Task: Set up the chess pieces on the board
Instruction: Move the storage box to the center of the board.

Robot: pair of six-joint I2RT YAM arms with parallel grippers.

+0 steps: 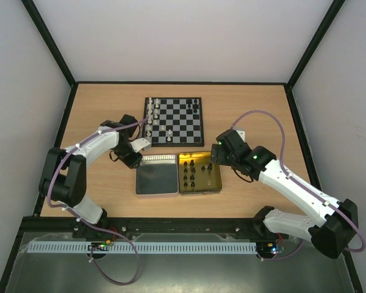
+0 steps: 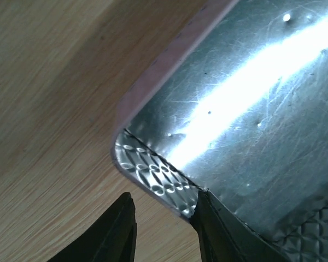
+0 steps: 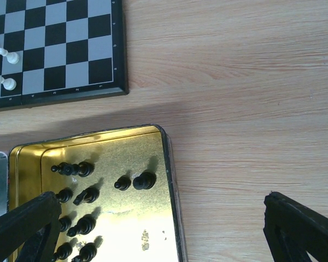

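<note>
My left claw (image 2: pixel 164 237) hangs at a corner of the silver tray (image 2: pixel 251 109), fingers a narrow gap apart and empty — one seems to touch the rim. Beyond the trays lies the board (image 1: pixel 174 121), with white pieces (image 1: pixel 150 116) along its left edge. Black pieces (image 3: pixel 82 194) stand in the yellow tray (image 3: pixel 126 147). My right claw (image 3: pixel 164 226) gapes wide over that tray's right rim — holding nothing.

White pieces (image 1: pixel 150 116) along board's (image 1: pixel 183 122) left edge, black pieces (image 1: pixel 195 173) in yellow tray (image 1: pixel 200 191), silver tray (image 1: pixel 157 180) alongside
</note>
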